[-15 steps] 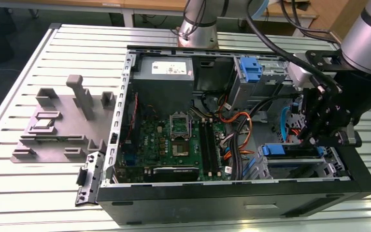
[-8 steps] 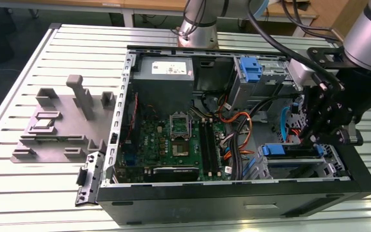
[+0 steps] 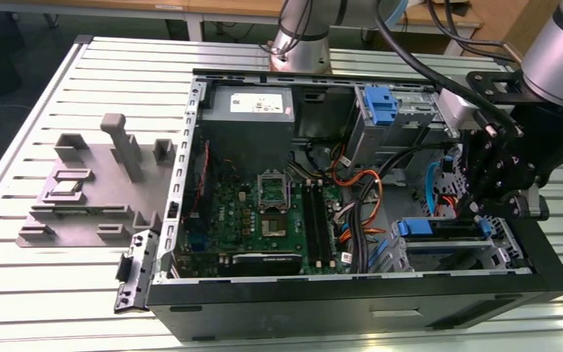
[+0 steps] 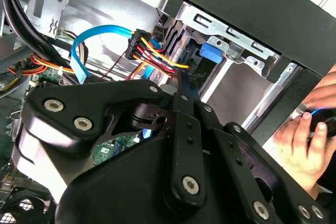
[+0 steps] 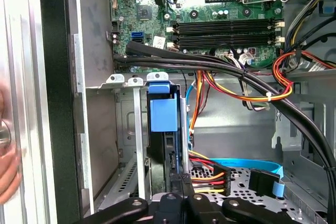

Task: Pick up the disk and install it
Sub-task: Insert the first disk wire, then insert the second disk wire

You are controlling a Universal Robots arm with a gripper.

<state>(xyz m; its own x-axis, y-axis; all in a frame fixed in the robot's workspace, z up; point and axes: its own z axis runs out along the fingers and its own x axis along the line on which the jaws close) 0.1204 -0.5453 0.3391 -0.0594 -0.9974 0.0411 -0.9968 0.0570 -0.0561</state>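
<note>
The disk [image 3: 446, 229] stands on edge in the metal drive bay [image 3: 503, 236] at the near corner of the open case, on the exterior view's right. Its blue carrier tab [image 5: 159, 114] shows in both wrist views [image 4: 210, 53]. My gripper [image 3: 483, 213] reaches down into the case at the disk's rear end. In the first wrist view the gripper [image 5: 181, 181] looks shut on the thin dark edge of the disk. The black linkage hides most of the disk in the second wrist view, where the gripper [image 4: 177, 85] meets its edge.
Orange, red and blue cables [image 5: 236, 90] run right beside the bay. The motherboard [image 3: 262, 213], a grey power supply [image 3: 247, 106] and a blue bracket [image 3: 384, 106] sit in the case. A person's hand [image 4: 299, 140] is just outside the case wall. A grey fixture [image 3: 86, 191] lies on the exterior view's left.
</note>
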